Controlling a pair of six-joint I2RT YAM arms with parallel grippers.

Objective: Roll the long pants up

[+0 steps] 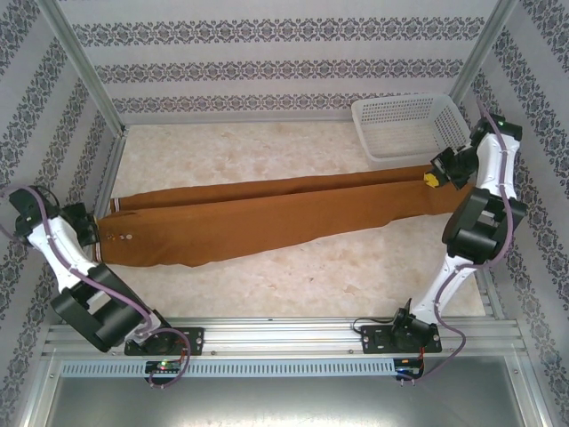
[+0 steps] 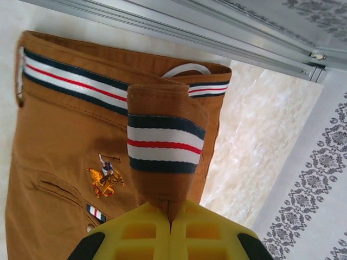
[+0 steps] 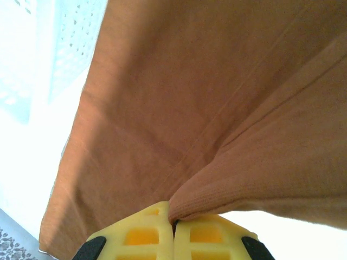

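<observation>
The long pants (image 1: pixel 267 218) lie stretched across the table, rust-brown, with the striped waistband at the left and the leg ends at the right. My left gripper (image 1: pixel 93 233) sits at the waist end. In the left wrist view its yellow fingers (image 2: pixel 135 233) are shut on a raised fold of the waistband (image 2: pixel 165 143). An embroidered logo (image 2: pixel 105 176) shows on the cloth beside it. My right gripper (image 1: pixel 433 178) is at the leg ends. In the right wrist view this gripper (image 3: pixel 173 216) is shut on a pinch of the brown cloth (image 3: pixel 206 81), which is lifted above it.
A white perforated basket (image 1: pixel 363 133) stands at the back right, just behind the leg ends. Aluminium frame posts (image 1: pixel 84 67) rise at the back corners and a rail (image 1: pixel 284 338) runs along the near edge. Patterned walls enclose the marble-look table (image 1: pixel 267 160).
</observation>
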